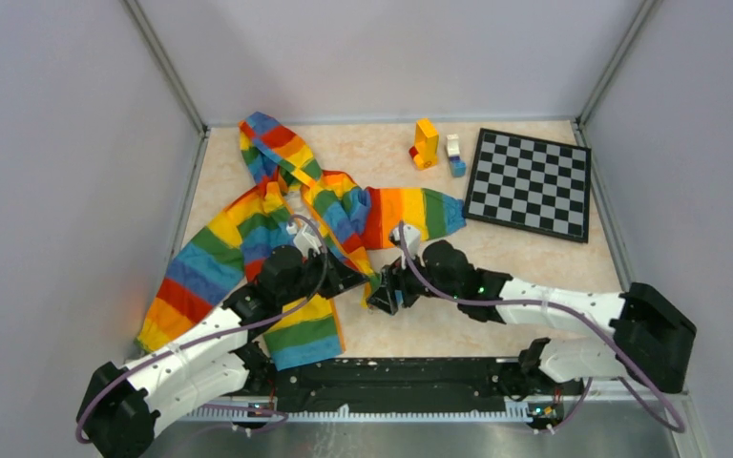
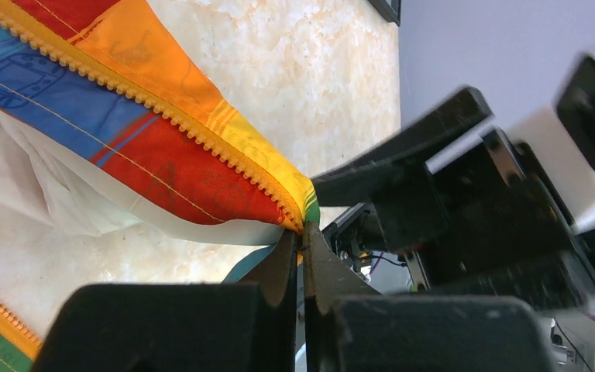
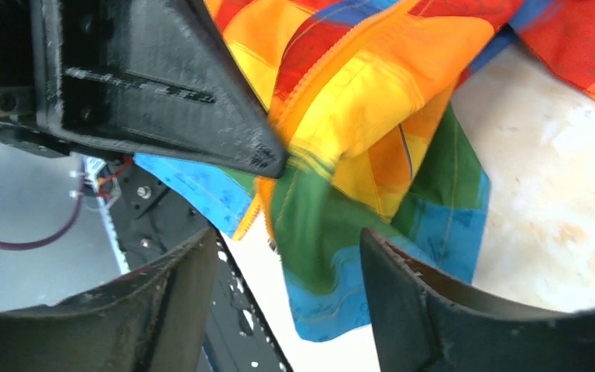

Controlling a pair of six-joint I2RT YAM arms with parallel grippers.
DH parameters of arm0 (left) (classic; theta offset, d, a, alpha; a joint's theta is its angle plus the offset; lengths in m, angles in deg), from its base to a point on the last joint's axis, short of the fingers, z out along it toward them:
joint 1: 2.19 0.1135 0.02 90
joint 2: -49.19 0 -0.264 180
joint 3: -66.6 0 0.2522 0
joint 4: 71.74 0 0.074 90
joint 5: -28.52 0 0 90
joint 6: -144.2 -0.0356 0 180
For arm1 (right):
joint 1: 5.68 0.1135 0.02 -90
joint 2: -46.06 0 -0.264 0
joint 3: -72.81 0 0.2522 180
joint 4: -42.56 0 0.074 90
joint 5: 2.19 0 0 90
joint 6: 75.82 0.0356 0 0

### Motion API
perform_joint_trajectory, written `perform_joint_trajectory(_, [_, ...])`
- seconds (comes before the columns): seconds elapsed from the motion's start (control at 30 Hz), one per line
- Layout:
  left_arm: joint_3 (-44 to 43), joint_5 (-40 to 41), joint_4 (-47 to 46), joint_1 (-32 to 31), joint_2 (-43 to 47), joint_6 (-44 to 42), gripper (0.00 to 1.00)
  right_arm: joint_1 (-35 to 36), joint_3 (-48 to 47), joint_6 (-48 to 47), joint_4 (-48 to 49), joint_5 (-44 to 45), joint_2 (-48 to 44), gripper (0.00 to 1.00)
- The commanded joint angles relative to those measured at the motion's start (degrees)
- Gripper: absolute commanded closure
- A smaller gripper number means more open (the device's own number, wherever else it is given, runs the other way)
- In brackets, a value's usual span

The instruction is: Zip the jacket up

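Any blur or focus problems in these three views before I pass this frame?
Top external: evenly lit and sharp, the jacket showing clean stripes. Left wrist: zipper teeth crisp, but the right gripper beyond them is smeared. Right wrist: fabric slightly soft, its own fingers close and blurred.

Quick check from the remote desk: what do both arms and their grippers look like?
The left arm and right arm have white links, black joints and a looping purple cable each. The left gripper and right gripper are black, with tapering wedge-shaped fingers.
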Motion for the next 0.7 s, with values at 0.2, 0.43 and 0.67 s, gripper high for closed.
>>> perform_joint_trajectory(0.2, [-3.03, 0.11, -0.01, -0.11, 0.51, 0.22, 1.00, 10.70, -8.13, -2.17, -20.25, 32.30, -3.87, 0.39])
perform_joint_trajectory(0.43, [-4.40, 0.12, 1.63, -0.11, 0.32, 0.74, 1.00, 12.01, -11.20, -2.76, -18.67, 30.58, 1.55, 0.71])
perform_joint_trajectory(0.67, [-6.61, 1.15, 4.70, -0.02, 0.31, -1.05, 1.00, 9.24, -7.29, -6.94, -5.73, 14.76, 1.78, 0.86])
